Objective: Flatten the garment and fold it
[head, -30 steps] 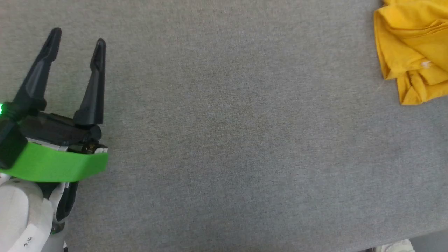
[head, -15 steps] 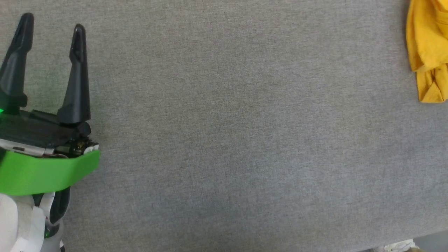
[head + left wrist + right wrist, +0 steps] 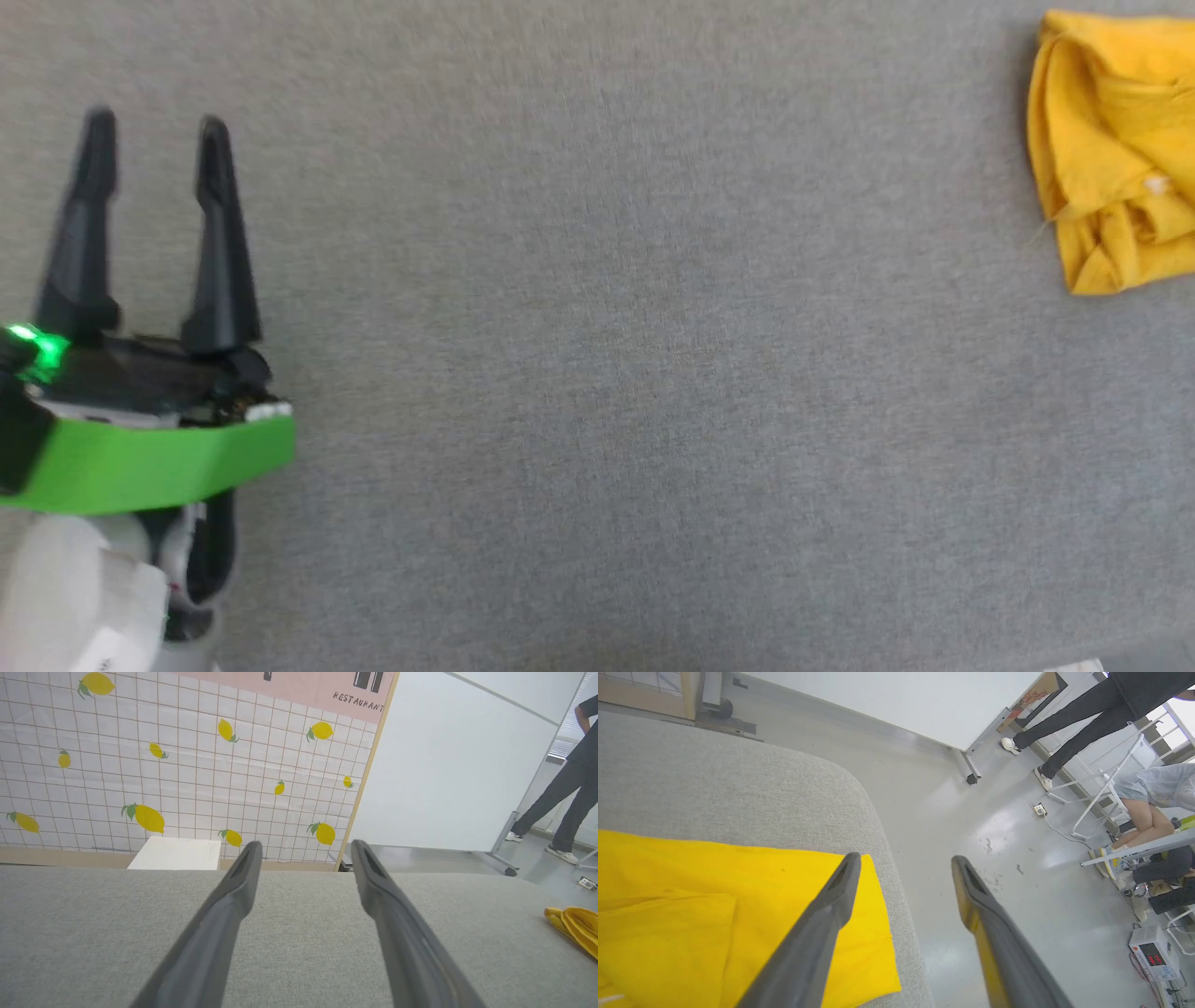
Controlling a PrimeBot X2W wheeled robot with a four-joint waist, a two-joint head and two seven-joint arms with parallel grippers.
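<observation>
Head view: the left tool [image 3: 156, 121] stands at the lower left over the grey desk [image 3: 597, 373], its two dark fingers spread wide with nothing between them. The yellow garment [image 3: 1116, 149] lies bunched at the upper right, well apart from it. Half a second ago only a strip of the garment showed at the right edge. Now more of it is in frame and the left tool sits lower in the picture, so the whole scene has shifted and the camera has moved.

In the right wrist view the right tool [image 3: 906, 861] is spread wide and empty. The finger at picture left is over the garment's flat edge by the desk's rounded corner, and the other is over the floor [image 3: 924, 788]. Farther off, at the upper right, are a person's dark-trousered legs [image 3: 1064, 715].
</observation>
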